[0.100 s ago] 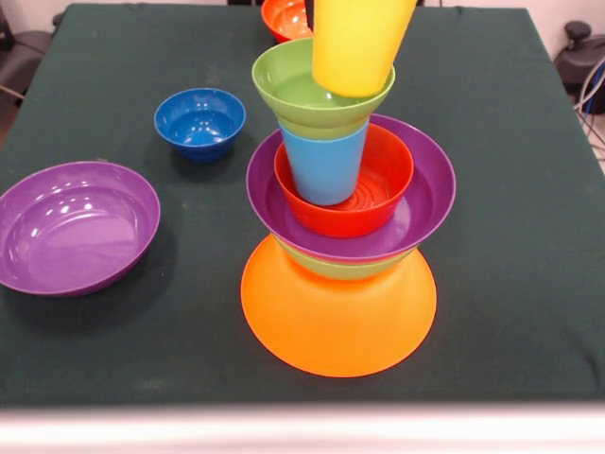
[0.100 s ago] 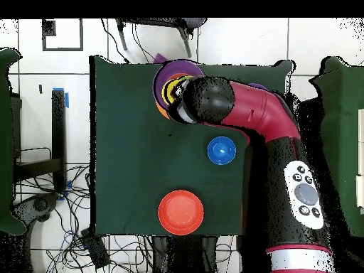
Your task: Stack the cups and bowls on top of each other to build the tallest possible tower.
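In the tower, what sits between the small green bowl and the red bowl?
The light blue cup: it stands in the red bowl and carries the green bowl. The front view shows this.

The robot arm (image 2: 274, 117) is a thick rounded tube in glossy crimson red with black sections, ending at a bulbous black joint housing (image 2: 208, 99). On the black link nearer the base sits a light grey oval control panel (image 2: 304, 190) with small dark buttons, and a pale ring (image 2: 298, 250) bands the arm below it
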Controlling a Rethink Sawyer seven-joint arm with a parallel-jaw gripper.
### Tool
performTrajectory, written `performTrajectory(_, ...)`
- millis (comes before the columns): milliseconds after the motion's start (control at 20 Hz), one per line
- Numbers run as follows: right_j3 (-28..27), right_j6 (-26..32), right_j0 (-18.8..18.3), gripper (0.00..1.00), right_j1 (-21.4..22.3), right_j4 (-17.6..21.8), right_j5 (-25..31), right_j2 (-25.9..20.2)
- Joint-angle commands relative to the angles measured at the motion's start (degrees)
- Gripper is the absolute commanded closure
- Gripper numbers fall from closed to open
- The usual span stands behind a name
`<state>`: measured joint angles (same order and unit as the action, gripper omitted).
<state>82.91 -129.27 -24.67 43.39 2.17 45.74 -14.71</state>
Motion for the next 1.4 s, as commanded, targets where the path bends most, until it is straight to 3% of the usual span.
performTrajectory(50, -0.7, 3.0, -0.9, 1.0, -2.7, 2.4, 2.7, -1.0)
performTrajectory(1400, -1.4, 4.7, -1.8, 1.0, -3.7, 3.2, 1.8, -1.7)
